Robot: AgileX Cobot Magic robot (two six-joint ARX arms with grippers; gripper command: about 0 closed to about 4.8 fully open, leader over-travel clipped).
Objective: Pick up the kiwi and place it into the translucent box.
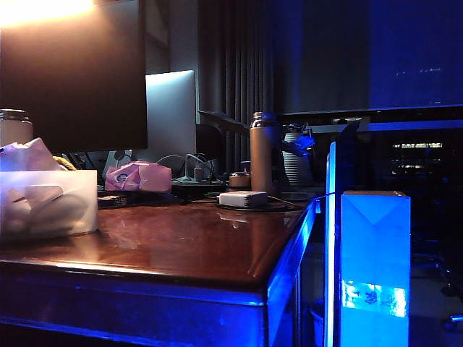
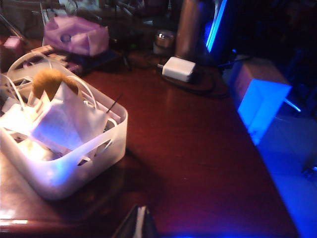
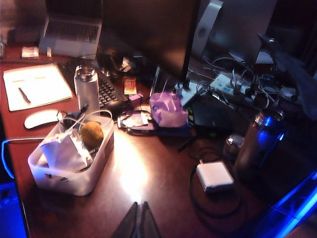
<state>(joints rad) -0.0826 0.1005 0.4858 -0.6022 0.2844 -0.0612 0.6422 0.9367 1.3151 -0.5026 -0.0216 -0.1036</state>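
No arm shows in the exterior view, only the translucent box (image 1: 48, 202) at the tabletop's (image 1: 195, 246) left end. From the left wrist, the kiwi (image 2: 51, 83) already sits in that box among papers, and the left gripper (image 2: 138, 223) hangs above the wood, jaws together (empty). From the right wrist, the right gripper (image 3: 139, 220) is pinched almost closed, with at most something thin between the jaws, so the placing looks done.
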